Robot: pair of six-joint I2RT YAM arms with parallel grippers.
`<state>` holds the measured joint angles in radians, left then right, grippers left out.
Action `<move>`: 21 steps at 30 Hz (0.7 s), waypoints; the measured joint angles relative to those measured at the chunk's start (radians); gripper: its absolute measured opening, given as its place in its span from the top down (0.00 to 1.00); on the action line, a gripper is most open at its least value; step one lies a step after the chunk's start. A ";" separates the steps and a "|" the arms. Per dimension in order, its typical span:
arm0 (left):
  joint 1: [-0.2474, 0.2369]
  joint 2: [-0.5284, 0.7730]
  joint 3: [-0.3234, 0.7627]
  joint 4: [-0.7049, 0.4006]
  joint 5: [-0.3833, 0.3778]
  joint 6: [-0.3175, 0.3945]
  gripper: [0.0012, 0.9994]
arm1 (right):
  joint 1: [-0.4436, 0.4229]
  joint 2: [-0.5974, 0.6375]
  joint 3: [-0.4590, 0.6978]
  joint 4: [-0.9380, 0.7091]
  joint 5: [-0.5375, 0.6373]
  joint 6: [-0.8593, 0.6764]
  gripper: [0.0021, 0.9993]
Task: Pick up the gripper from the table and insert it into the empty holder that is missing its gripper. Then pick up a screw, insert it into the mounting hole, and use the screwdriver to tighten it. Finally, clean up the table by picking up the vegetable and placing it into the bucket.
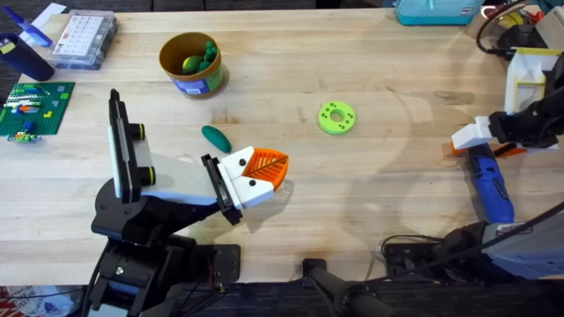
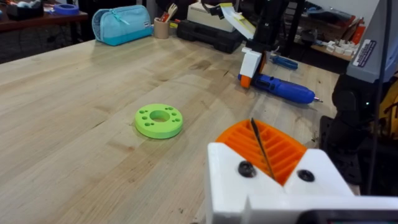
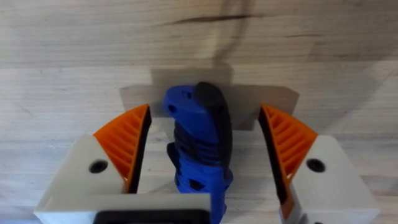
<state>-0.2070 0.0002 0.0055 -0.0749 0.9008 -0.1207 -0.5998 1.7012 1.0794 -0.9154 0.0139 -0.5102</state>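
Far left of table (image 1: 370, 176): ochre bucket (image 1: 191, 64) with blue band, green items inside. Nearer, just right of bucket: dark-green vegetable (image 1: 216, 137) lying on wood, apart from bucket. Just right of it, left pincer (image 1: 264, 169), orange pads pressed together, holding nothing, held well above table. Centre: lime-green ring (image 1: 337, 117) flat on table. Right: blue screwdriver (image 1: 490, 182) lying on table, its end between spread pads of right pincer (image 3: 205, 149), pads not touching it.
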 joint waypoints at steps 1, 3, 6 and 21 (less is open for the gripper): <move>0.000 0.000 0.000 0.001 0.000 0.000 0.99 | 0.002 0.000 0.000 -0.001 0.002 0.001 0.00; 0.000 0.000 0.000 0.000 0.000 0.000 0.99 | 0.002 0.000 0.000 -0.002 0.003 0.001 0.00; 0.000 0.000 0.000 0.000 0.000 0.000 0.99 | 0.002 0.000 0.000 -0.004 0.004 0.005 0.00; 0.000 0.000 0.000 0.000 0.000 -0.001 0.99 | 0.001 -0.107 -0.002 -0.116 -0.008 -0.052 0.00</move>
<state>-0.2070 0.0002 0.0055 -0.0746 0.9012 -0.1214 -0.5993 1.5943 1.0776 -1.0310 0.0063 -0.5623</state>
